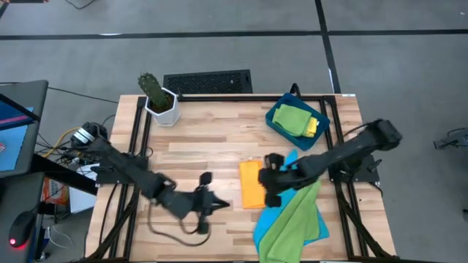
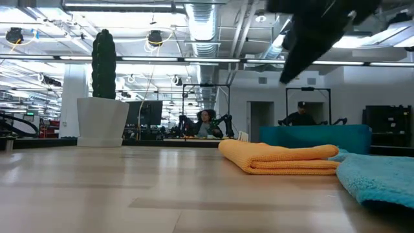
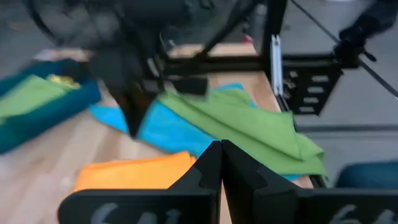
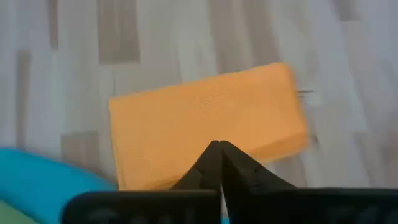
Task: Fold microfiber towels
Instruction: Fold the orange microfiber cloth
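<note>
A folded orange towel (image 1: 251, 184) lies flat on the wooden table, a flat stack of layers in the low view (image 2: 278, 157). My right gripper (image 4: 219, 144) hangs shut above its right side (image 1: 269, 181), raised clear of it (image 2: 288, 74). My left gripper (image 1: 219, 204) is shut and empty, to the left of the orange towel, pointing toward it (image 3: 221, 146). A lime green towel (image 1: 292, 219) lies spread over a bright blue towel (image 1: 268, 220) at the near right. Another green towel (image 1: 292, 117) and a yellow one (image 1: 313, 128) lie in the dark-blue tray (image 1: 274, 117).
A white pot with a cactus (image 1: 161, 102) stands at the far left corner. The tray sits at the far right. Bare wood spreads across the table's middle and left. Cables (image 1: 175, 223) trail by the left arm. People sit in the room beyond (image 2: 206, 123).
</note>
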{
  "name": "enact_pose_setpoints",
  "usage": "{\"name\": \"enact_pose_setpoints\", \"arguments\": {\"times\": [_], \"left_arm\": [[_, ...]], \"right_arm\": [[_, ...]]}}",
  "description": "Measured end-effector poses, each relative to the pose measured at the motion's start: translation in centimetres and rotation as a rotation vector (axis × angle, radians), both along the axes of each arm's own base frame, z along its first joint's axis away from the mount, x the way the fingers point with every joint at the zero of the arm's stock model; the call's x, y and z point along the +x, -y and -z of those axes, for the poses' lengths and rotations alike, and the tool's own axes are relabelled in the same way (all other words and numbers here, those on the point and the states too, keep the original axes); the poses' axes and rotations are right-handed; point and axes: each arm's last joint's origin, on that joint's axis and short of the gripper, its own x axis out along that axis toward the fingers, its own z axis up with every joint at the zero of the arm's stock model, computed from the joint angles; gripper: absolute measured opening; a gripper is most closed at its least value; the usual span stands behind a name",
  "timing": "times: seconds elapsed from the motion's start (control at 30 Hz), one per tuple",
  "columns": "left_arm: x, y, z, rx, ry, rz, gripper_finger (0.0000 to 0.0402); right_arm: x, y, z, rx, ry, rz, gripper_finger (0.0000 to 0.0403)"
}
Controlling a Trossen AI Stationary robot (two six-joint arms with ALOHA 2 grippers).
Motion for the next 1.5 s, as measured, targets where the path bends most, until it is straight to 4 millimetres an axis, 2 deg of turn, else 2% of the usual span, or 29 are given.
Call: {"name": "enact_pose_setpoints", "arguments": {"times": [0.13,0.3,0.47,0.63,0.7,0.83,0.9,1.0,1.1,1.17,1.23,1.33,1.5], "left_arm": [[-2.1,1.5,-0.8,0.034,0.049,-0.081,0.0000],[-3.4,2.8,-0.7,0.057,0.048,-0.094,0.0000],[-3.9,3.0,-0.3,0.062,0.027,-0.120,0.0000],[-4.0,2.9,-0.1,0.080,0.017,-0.128,0.0000],[-4.0,2.9,-0.1,0.086,0.017,-0.128,0.0000],[-4.0,2.8,-0.2,0.105,0.024,-0.144,0.0000],[-4.0,2.8,-0.2,0.107,0.026,-0.149,0.0000],[-4.1,2.6,0.0,0.129,0.014,-0.169,0.0000],[-4.3,2.4,0.4,0.141,-0.006,-0.210,0.0000],[-4.4,2.3,0.6,0.146,-0.010,-0.226,0.0000],[-4.4,2.2,0.7,0.159,-0.006,-0.244,0.0000],[-4.3,2.1,0.7,0.167,-0.003,-0.245,0.0000],[-4.2,1.9,0.6,0.174,-0.001,-0.257,0.0000]], "right_arm": [[2.9,-0.9,2.2,-0.032,-0.060,-0.034,0.0019],[4.5,-1.6,6.1,-0.021,-0.186,-0.054,0.0018],[5.9,-2.1,8.7,-0.019,-0.254,-0.104,0.0008],[7.7,-0.8,8.6,-0.011,-0.196,-0.115,0.0027],[8.8,0.7,8.3,0.005,-0.129,-0.086,0.0030],[10.2,4.4,6.2,0.013,-0.012,-0.013,0.0023],[10.2,5.6,5.0,0.017,0.014,0.015,0.0019],[9.3,5.7,1.7,0.025,0.082,0.009,0.0018],[7.2,3.7,-1.1,0.037,0.193,-0.020,0.0019],[5.5,1.6,-1.4,0.035,0.304,-0.016,0.0019],[3.7,-0.8,-0.5,0.028,0.432,-0.011,0.0017],[1.8,-3.7,3.1,0.026,0.603,0.000,0.0014],[1.6,-4.2,9.2,0.061,0.680,0.061,0.0016]]}}
